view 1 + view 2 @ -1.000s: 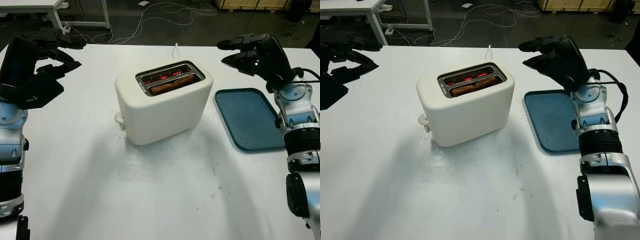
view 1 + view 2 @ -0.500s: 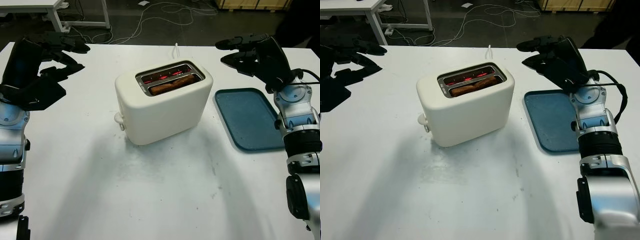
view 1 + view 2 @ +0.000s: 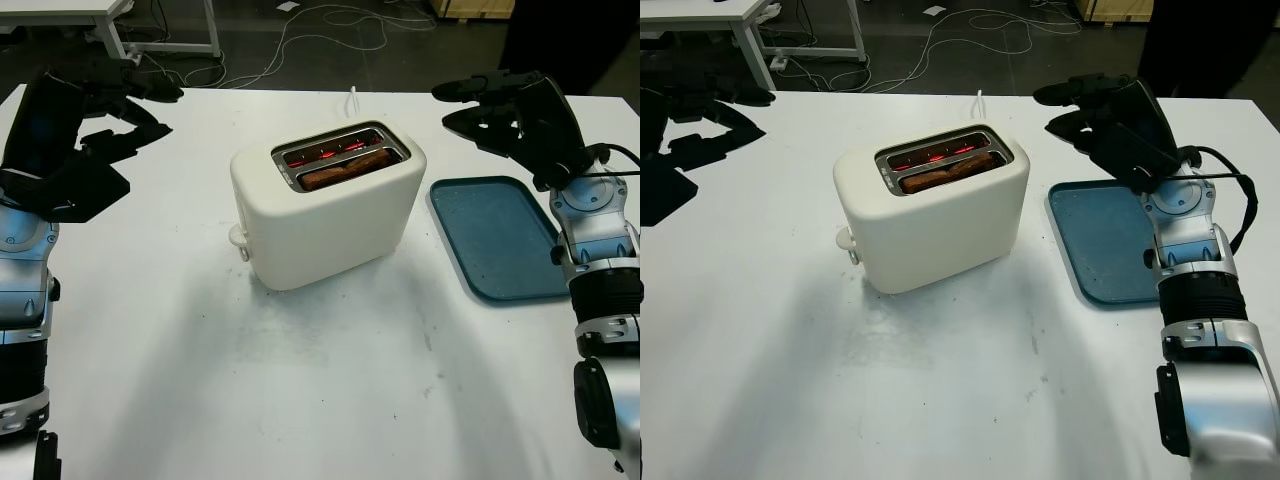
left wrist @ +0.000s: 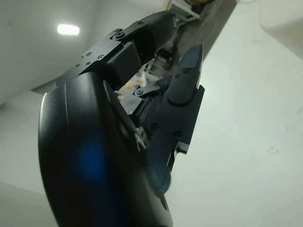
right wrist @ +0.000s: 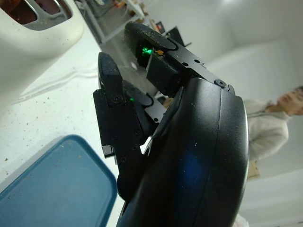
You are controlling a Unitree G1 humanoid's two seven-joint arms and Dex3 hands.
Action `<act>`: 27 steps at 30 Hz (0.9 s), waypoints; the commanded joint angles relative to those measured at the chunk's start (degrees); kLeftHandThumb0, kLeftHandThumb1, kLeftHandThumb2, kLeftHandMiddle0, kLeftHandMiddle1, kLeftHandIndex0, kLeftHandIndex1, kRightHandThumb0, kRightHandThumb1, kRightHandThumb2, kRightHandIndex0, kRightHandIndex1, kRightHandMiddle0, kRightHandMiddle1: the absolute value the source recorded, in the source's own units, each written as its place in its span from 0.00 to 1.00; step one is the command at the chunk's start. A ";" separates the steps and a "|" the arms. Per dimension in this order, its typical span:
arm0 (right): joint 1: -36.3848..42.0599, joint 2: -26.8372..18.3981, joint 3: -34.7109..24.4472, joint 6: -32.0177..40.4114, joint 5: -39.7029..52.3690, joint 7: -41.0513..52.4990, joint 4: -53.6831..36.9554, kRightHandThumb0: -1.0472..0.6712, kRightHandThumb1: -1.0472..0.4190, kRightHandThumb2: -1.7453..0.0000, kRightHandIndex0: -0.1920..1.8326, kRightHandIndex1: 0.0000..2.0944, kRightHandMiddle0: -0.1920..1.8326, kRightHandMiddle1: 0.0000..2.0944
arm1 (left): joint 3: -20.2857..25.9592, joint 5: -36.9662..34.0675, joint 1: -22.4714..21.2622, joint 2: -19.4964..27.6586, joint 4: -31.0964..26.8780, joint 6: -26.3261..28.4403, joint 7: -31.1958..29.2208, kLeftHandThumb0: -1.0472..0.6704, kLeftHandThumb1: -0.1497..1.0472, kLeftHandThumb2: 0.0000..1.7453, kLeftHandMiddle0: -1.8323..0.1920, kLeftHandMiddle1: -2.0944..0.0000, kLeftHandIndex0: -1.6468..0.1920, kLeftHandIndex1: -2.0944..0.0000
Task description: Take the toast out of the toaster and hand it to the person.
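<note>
Cream 2-slot toaster (image 3: pixel 328 205) upright mid desk, angled, lever knob at its near-left end. Browned toast (image 3: pixel 347 168) sits low in the nearer slot; elements glow red in the far slot.

The toaster (image 3: pixel 327 214) looks smooth matt cream plastic with metal slots; the tray (image 3: pixel 500 238) speckled blue plastic.

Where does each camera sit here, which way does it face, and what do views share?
Eye views: head-mounted, looking down at the toaster with toast, tray, left hand, right hand, both open.
Left wrist view: beside the left hand, across the table.
Right wrist view: beside the right hand, toward toaster, tray and a person.
</note>
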 commanded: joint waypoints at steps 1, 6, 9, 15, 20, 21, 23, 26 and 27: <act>-0.04 -0.11 -0.36 1.11 0.19 -0.19 -0.80 0.50 0.09 0.94 0.57 0.09 0.53 0.00 | 0.36 -0.26 0.48 -0.64 0.27 0.01 0.60 0.49 0.85 0.02 0.52 0.61 0.41 0.83; -0.12 -0.04 -0.39 0.72 0.58 0.24 -0.67 0.53 0.09 0.95 0.58 0.10 0.54 0.00 | -0.04 0.84 0.64 -0.53 0.17 -0.37 0.67 0.51 0.85 0.02 0.50 0.59 0.41 0.82; -0.11 -0.24 -0.08 0.69 0.03 0.13 -0.82 0.53 0.09 0.94 0.58 0.10 0.54 0.00 | -0.06 0.93 0.70 -0.74 0.15 -0.45 0.77 0.53 0.85 0.02 0.50 0.58 0.41 0.82; 0.15 -0.12 -0.66 0.09 1.17 0.87 -0.60 0.53 0.09 0.94 0.57 0.10 0.53 0.00 | 0.05 1.31 0.92 -0.50 0.33 -0.89 1.19 0.52 0.85 0.02 0.51 0.58 0.41 0.82; 0.54 -0.63 -0.42 -0.73 0.66 1.24 -0.65 0.49 0.09 0.95 0.58 0.11 0.54 0.00 | -0.02 1.57 1.22 0.03 1.06 -2.90 1.12 0.53 0.84 0.01 0.49 0.58 0.40 0.81; 0.55 -0.63 -0.44 -0.96 0.69 1.32 -0.45 0.49 0.09 0.95 0.58 0.11 0.54 0.00 | -0.02 1.68 1.23 0.11 1.25 -3.31 1.14 0.54 0.84 0.01 0.49 0.58 0.40 0.81; 0.52 -0.69 -0.40 -1.32 0.60 1.42 -0.11 0.49 0.09 0.95 0.58 0.11 0.54 0.00 | 0.08 1.44 1.29 -0.10 0.99 -2.55 0.97 0.54 0.84 0.01 0.49 0.58 0.40 0.81; 0.52 -0.37 -0.74 -0.89 1.23 1.73 -0.10 0.49 0.09 0.95 0.58 0.11 0.54 0.00 | -0.05 1.96 1.32 -0.06 1.16 -2.98 1.27 0.54 0.84 0.01 0.50 0.58 0.41 0.81; 0.56 -0.29 -0.81 -0.46 1.29 1.74 -0.32 0.49 0.09 0.95 0.58 0.11 0.54 0.00 | -0.07 2.14 1.29 -0.12 1.32 -3.29 1.39 0.55 0.84 0.01 0.50 0.58 0.41 0.81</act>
